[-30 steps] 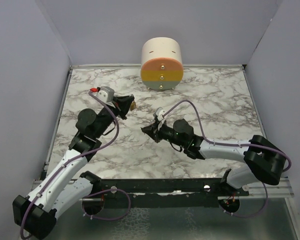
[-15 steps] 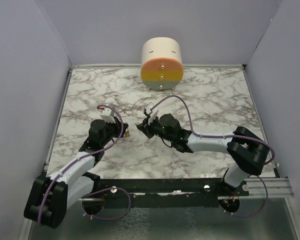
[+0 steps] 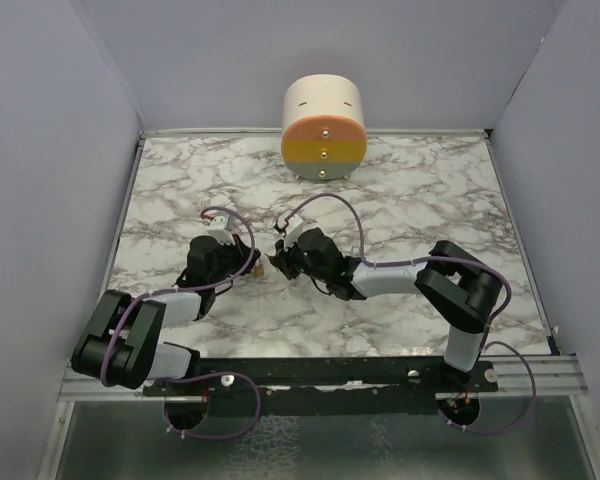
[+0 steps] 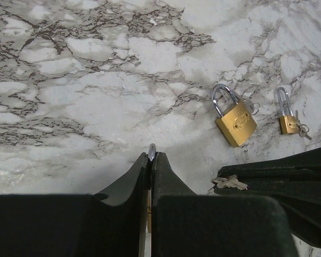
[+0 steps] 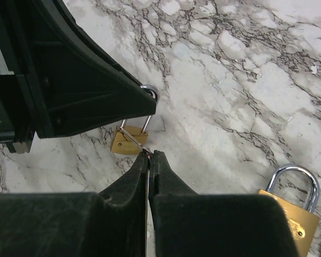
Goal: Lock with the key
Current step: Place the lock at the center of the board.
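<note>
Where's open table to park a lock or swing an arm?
Free: marble table right of the cylinder and its back-left corner. Crowded at centre: left gripper pinching one padlock, right gripper pinching the key, large padlock and small padlock loose beside them.

The top camera looks steeply down from above and behind the arm bases, far enough to hold the whole marble table [image 3: 430, 220]. Each wrist camera rides close behind its hand, aimed past the left gripper [image 4: 151, 160] or right gripper [image 5: 150, 158] at the marble; both catch the large padlock [image 4: 235, 122] off to the hand's right, and each other's gripper
</note>
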You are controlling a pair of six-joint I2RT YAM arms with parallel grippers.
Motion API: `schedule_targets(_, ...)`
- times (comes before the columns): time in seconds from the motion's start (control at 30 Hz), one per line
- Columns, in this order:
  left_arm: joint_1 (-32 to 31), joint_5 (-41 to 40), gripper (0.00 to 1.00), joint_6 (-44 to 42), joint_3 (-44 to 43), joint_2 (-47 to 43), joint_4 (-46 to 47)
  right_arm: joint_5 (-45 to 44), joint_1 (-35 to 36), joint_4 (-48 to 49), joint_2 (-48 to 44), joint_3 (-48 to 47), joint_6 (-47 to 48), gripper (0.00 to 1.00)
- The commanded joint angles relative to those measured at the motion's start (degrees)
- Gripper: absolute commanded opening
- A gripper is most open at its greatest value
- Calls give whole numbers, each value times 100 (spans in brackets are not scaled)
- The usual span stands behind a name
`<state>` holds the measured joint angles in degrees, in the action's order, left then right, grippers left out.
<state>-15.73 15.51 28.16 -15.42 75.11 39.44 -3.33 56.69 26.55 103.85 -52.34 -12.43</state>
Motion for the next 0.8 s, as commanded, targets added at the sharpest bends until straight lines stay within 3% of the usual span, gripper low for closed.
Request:
schedule_targets(0.0,39,81,0,-13,-112,318,574,11,19,-43,373,-364,-220,1)
schedule_targets(0.37,35,-529,2,-172,-218,843,523,-123,-79,-246,1018,-778,-473,1)
schedule_targets(0.57,36,-982,20,-306,-214,698,185,-252,-168,-274,1110,-776,-546,1)
schedule_targets(0.77,32,-1287,27,-436,-231,414,-114,-276,-251,-202,1192,-770,-596,1)
